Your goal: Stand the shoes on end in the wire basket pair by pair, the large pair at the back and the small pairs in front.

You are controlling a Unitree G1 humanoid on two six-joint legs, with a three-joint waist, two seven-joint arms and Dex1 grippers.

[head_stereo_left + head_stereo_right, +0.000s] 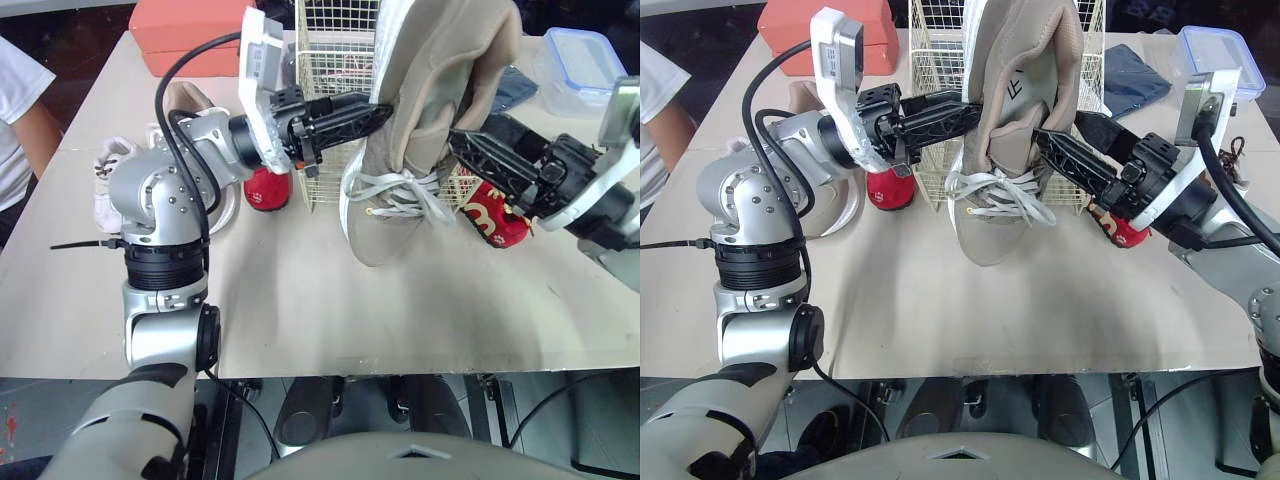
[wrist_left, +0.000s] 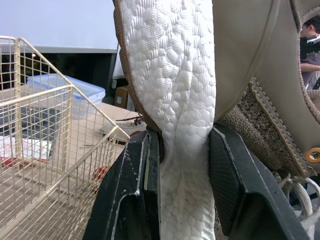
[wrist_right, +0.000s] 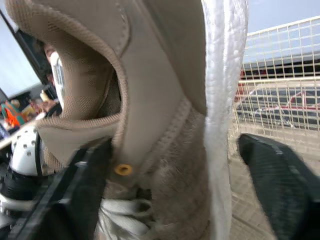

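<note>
Beige shoe (image 1: pixel 430 80) vertical, toe down; left hand (image 2: pixel 182 147) clamped on its sole, right hand (image 3: pixel 172 150) spread, straddling it.

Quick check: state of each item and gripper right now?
wire basket: upright on the table.
beige sneaker: held heel-up, toe down, outside the wire basket.
left gripper: shut on the beige sneaker's sole.
right gripper: open, straddling the beige sneaker.
red shoes: on the table.
plastic box: lid on.

Seemingly a test lab: plain worktable (image 1: pixel 300 300), a person (image 1: pixel 18 100) alongside, cardboard box (image 2: pixel 121 96) behind.
</note>
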